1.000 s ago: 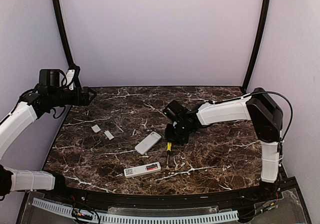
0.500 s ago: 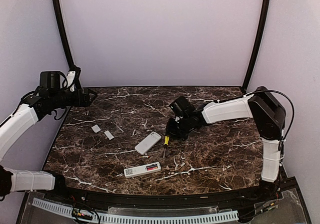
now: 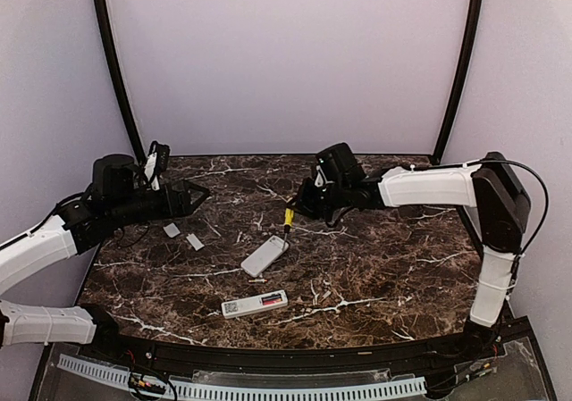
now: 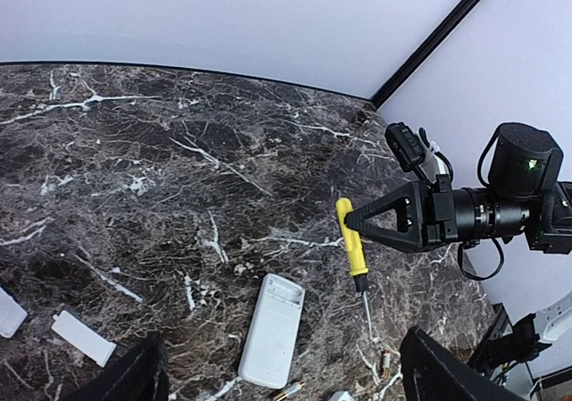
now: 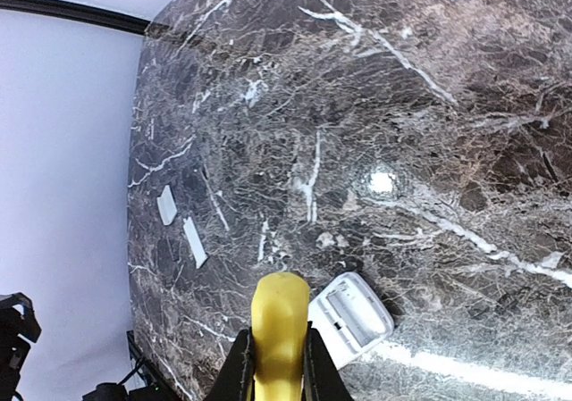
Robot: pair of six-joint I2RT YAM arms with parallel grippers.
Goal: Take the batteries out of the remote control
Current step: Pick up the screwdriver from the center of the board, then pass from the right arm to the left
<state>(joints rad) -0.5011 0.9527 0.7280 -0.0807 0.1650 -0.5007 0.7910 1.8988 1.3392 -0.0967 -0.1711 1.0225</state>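
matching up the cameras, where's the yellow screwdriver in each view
top external: screwdriver at centre, up-right of the white remote
left wrist: screwdriver right of centre, white remote lower left of it
right wrist: screwdriver at bottom centre, white remote just right
shared landmark: that white remote

In the right wrist view you get only the yellow butt of the screwdriver (image 5: 280, 329). Its shaft and tip fall below the picture's bottom edge, and it covers one end of the white remote (image 5: 350, 316). From above, the batteries (image 3: 271, 300) in the nearer remote (image 3: 255, 304) are too small for you to count.
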